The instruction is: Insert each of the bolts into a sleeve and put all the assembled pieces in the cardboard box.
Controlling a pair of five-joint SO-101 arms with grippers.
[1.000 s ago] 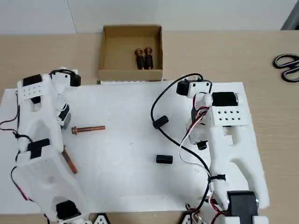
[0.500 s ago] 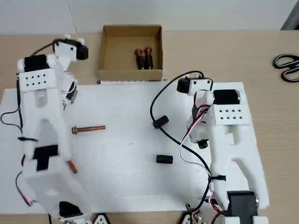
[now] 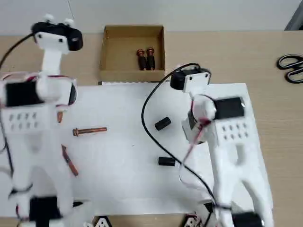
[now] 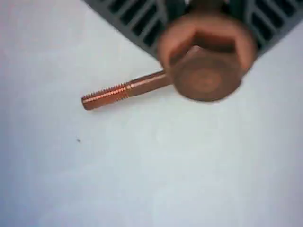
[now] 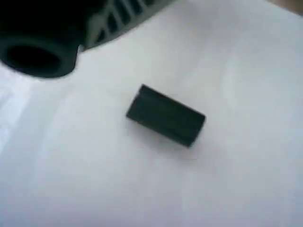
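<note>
My left gripper [image 3: 60,112] hangs above the left side of the white mat [image 3: 123,189], shut on a copper bolt [image 4: 204,61] whose hex head faces the wrist camera. A second bolt [image 3: 90,131] [image 4: 124,91] lies flat on the mat just beyond it, and a third bolt [image 3: 70,161] lies nearer the front. My right gripper [image 3: 192,126] is over the mat's middle right, shut on a black sleeve [image 5: 39,53] with its bore toward the camera. Two loose sleeves lie on the mat, one [image 3: 163,123] beside the right gripper, one [image 3: 166,161] nearer the front.
The cardboard box [image 3: 119,52] stands past the mat's far edge and holds two assembled pieces [image 3: 146,59]. Scissors [image 3: 291,66] lie on the wooden table at the far right. A black cable [image 3: 151,137] loops over the mat by the right arm.
Both arms have risen off the mat. The left arm swung up and toward the back with its bolt. The right arm lifted and shifted slightly left with its sleeve. Loose bolts and sleeves stayed put.
</note>
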